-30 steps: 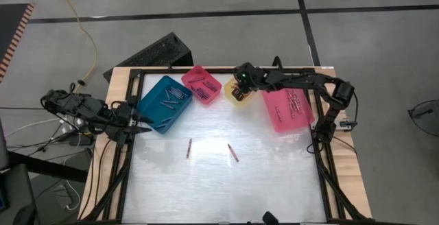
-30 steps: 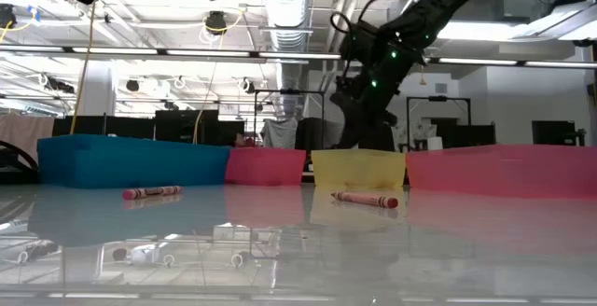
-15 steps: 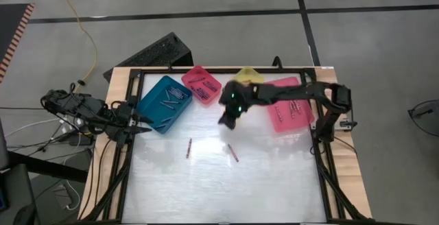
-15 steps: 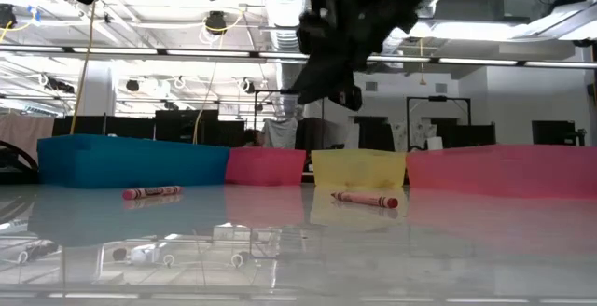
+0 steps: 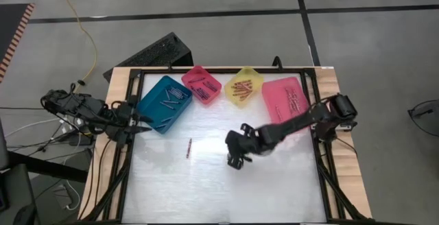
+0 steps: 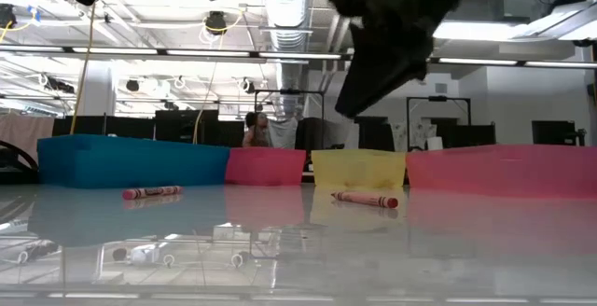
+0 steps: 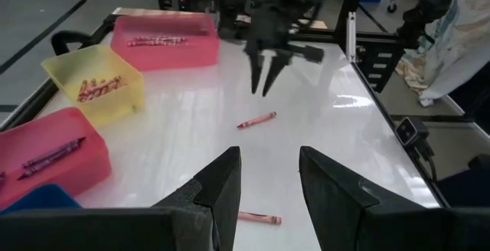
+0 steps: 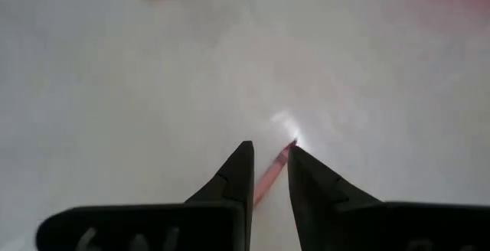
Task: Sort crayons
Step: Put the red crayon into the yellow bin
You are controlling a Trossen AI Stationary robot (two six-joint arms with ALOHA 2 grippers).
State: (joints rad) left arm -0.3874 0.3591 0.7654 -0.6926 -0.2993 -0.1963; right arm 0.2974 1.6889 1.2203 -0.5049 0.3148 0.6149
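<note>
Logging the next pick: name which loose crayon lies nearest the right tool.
The crayon under the right tool, on the yellow bin's side; the other crayon lies toward the teal bin.

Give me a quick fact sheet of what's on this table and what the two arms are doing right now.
Loose crayons: two, one left of centre, one below the right gripper
Bins: teal bin, small pink bin, yellow bin, large pink bin, all holding crayons
Right gripper: above the table's middle, fingers slightly apart, holding nothing
Left gripper: open, at the table's left edge
</note>
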